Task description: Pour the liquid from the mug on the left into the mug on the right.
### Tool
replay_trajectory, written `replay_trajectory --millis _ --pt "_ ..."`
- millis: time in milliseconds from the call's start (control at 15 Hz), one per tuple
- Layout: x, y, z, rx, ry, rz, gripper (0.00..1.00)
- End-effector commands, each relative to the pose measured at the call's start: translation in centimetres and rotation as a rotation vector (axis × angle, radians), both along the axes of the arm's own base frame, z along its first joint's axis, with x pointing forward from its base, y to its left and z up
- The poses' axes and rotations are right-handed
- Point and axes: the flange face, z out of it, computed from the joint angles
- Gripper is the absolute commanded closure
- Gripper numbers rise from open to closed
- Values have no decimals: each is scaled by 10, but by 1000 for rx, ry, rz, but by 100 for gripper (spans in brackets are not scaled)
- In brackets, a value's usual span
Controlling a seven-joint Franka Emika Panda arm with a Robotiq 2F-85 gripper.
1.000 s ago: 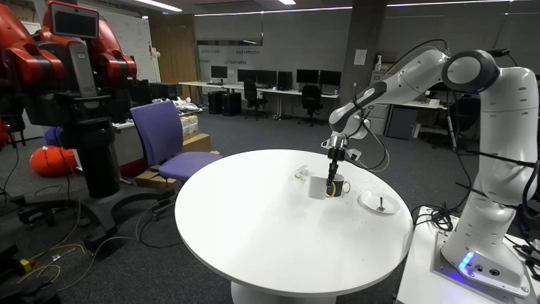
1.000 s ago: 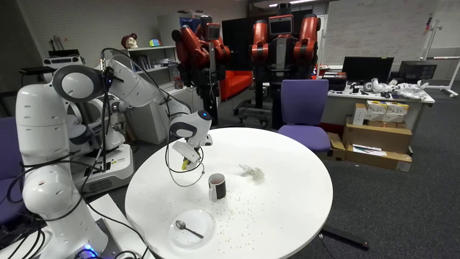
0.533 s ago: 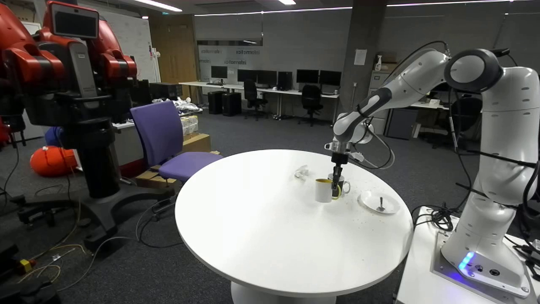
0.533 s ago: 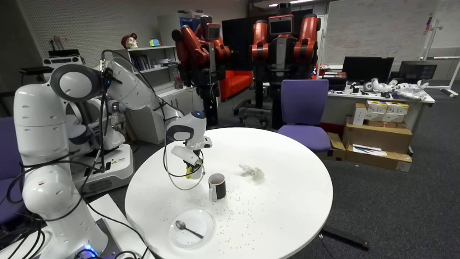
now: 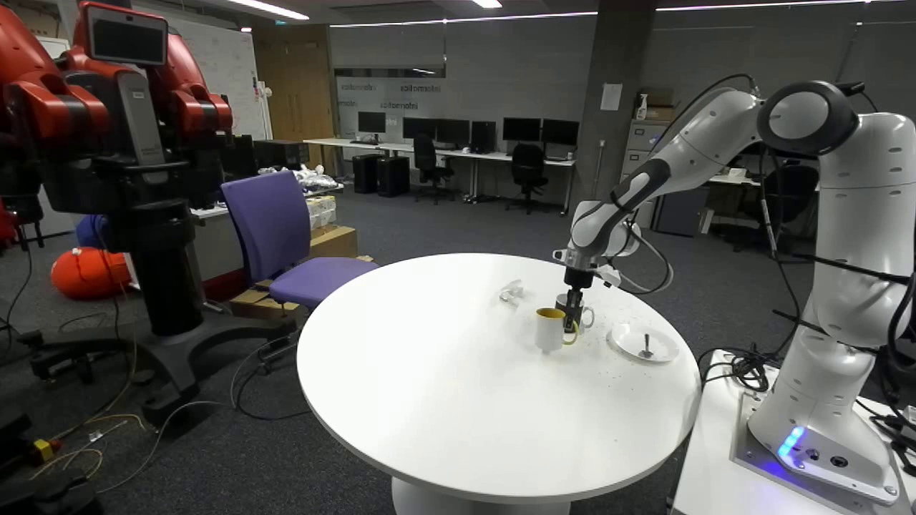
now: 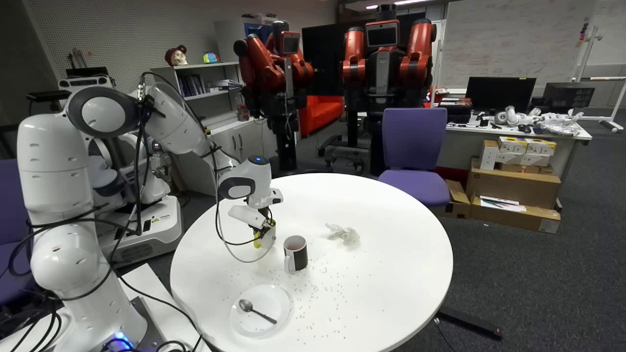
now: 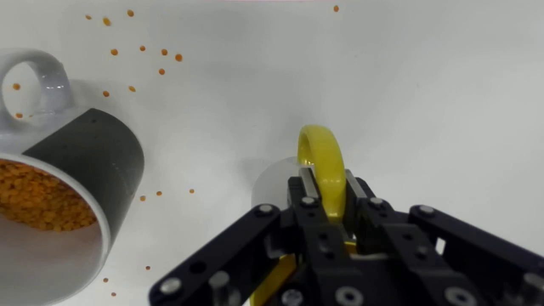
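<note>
My gripper (image 7: 331,182) is shut on the yellow handle (image 7: 325,155) of a white mug (image 5: 549,332) with a yellow inside. This mug is close to upright and low over the table; I cannot tell whether its base touches. Its contents are not visible. In an exterior view it is partly behind the gripper (image 6: 264,226). A dark and white mug (image 6: 297,257) stands upright on the table beside it, apart from it. In the wrist view this mug (image 7: 100,153) is at the left and holds orange grains (image 7: 40,197).
A white plate (image 6: 238,320) with a metal spoon (image 6: 262,316) lies on the round white table (image 5: 444,400). A crumpled clear plastic piece (image 6: 345,236) lies beyond the dark mug. Orange grains are scattered around the dark mug and plate. A cable loop hangs from the wrist.
The white mug was raised and tilted a second ago; it has turned back to nearly upright and come down, away from the dark mug. The dark mug has not moved.
</note>
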Motion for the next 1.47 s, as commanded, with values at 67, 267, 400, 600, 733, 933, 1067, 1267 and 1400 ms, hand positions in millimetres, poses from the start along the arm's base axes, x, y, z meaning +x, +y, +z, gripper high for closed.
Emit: replay_trajectory --millis 67,267,400,600,733,933,1067,1267,1400 --pt "-14 7 9 -68 -75 24 95" --pt "-15 8 6 -87 -81 36 95" --pt "-15 8 5 -88 -78 38 95" --pt "-15 8 4 -89 -73 41 95" --pt "-14 9 2 -84 -73 42 95" --pt "-12 12 -1 -70 -86 44 95" --pt "-12 15 -3 -65 -92 48 95" --pt "-11 19 -7 -71 -100 55 95" --pt "-11 20 -11 -77 -107 59 95"
